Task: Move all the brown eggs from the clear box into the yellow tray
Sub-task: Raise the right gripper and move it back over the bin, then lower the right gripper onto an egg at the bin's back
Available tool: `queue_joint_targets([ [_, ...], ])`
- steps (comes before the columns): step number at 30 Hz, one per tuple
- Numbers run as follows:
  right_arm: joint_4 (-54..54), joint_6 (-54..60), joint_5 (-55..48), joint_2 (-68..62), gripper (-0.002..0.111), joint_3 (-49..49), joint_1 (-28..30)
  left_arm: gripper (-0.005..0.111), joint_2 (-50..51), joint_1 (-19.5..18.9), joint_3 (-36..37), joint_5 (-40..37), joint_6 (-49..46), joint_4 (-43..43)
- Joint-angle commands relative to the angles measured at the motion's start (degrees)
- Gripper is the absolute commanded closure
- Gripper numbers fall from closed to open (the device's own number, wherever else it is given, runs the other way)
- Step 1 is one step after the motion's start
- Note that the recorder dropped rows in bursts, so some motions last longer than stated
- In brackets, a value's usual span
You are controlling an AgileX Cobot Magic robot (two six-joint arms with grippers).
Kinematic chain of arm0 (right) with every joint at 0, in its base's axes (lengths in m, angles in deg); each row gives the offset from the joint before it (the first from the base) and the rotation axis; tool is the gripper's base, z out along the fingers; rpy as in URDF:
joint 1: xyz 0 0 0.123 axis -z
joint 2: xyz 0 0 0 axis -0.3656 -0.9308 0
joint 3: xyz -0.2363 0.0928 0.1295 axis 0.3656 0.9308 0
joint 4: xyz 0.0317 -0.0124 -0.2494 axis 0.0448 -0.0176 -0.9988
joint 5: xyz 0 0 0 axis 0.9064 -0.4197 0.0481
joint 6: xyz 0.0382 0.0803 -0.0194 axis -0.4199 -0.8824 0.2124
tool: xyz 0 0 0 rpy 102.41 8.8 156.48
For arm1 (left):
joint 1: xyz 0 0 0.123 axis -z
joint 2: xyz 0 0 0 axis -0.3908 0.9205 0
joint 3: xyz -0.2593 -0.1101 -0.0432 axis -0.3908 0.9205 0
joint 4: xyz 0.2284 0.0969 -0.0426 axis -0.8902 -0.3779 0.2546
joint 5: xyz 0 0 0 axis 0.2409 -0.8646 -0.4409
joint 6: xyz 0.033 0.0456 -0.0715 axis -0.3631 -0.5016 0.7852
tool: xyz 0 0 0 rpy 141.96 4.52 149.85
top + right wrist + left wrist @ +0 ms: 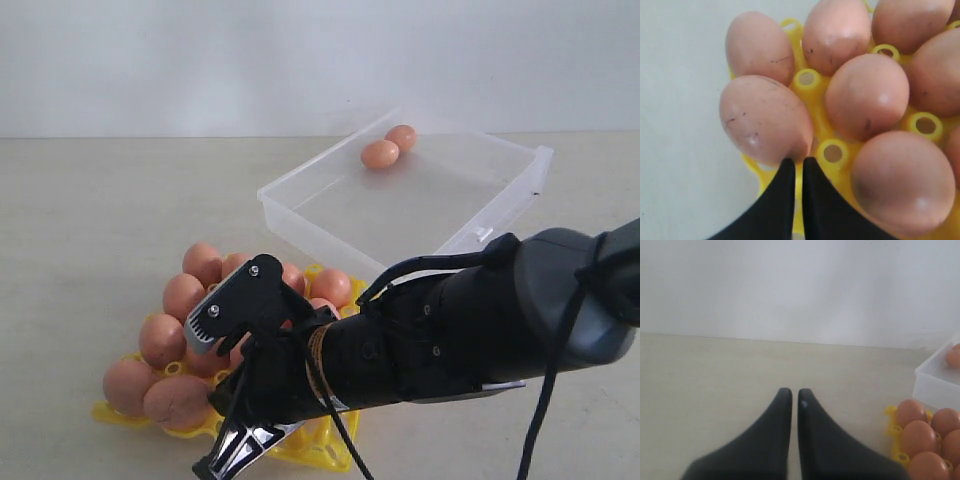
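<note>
Nearest the lens in the exterior view, the right arm (480, 320) is stretched from the lower right of the frame toward the lower left, so that part of the tray is hidden behind it. Everything is carried by the pale desk (90, 220), which is bare across the left of the frame. At upper centre and right, the clear box (300, 228) is set near the tray, evidently so that each carry is kept short. At lower left, the yellow tray (112, 412) is laid flat with its lattice of round cups and raised posts (832, 152) facing up. Most of the brown eggs (162, 340) are seated in those cups, by which rolling is prevented. An exact count cannot be made, since the arm covers some of them. Only two eggs (380, 153) are seen in the box, touching one another at its far corner, well apart from the arm. The task is therefore judged nearly done. In the right wrist view, the right fingers (785, 200) are pressed together with nothing between them, their tips poised over the tray's edge just beside an outer egg (765, 120). Whether it is touched cannot be told. They would have to be parted before another egg could be taken. The left fingers (775, 430) are likewise closed and empty, held over bare desk beside the tray, presumably to be kept clear of the working arm.
</note>
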Motion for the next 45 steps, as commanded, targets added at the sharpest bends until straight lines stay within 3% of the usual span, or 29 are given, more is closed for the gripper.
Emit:
queue_joint_targets([
  [1, 0.1, 1.9, 0.1, -0.3, 0.109, -0.1, 0.0, 0.103, -0.2, -0.3, 0.1, 0.3, 0.0, 0.1],
  [14, 0.5, 0.2, 1.2, -3.7, 0.109, -0.6, 0.0, 0.103, -0.2, -0.3, 0.1, 0.3, 0.0, 0.1],
  [21, 0.5, 2.2, -0.7, 4.8, 0.109, -0.8, 0.0, 0.103, -0.2, -0.3, 0.1, 0.3, 0.0, 0.1],
  [27, 0.5, 4.9, -20.0, 20.0, 0.109, -4.1, 0.0, 0.103, -0.2, -0.3, 0.1, 0.3, 0.0, 0.1],
  [29, 0.6, 4.9, -30.3, 23.9, 0.109, -6.1, 0.0, 0.103, -0.2, -0.3, 0.1, 0.3, 0.0, 0.1],
  [33, 4.3, 7.1, -61.3, 24.0, 0.109, -11.3, 2.2, 0.103, -0.2, -0.3, 0.1, 0.3, 0.0, 0.1],
  [36, 12.7, 19.8, -66.1, 20.4, 0.109, -14.3, 9.9, 0.103, -0.2, -0.3, 0.1, 0.3, 0.0, 0.1],
  [41, 43.8, 43.4, -57.3, 9.6, 0.109, -25.6, 27.2, 0.103, -0.2, -0.3, 0.1, 0.3, 0.0, 0.1],
  [45, 69.0, 71.8, -58.7, 0.1, 0.109, -36.1, 35.1, 0.103, -0.2, -0.3, 0.1, 0.3, 0.0, 0.1],
])
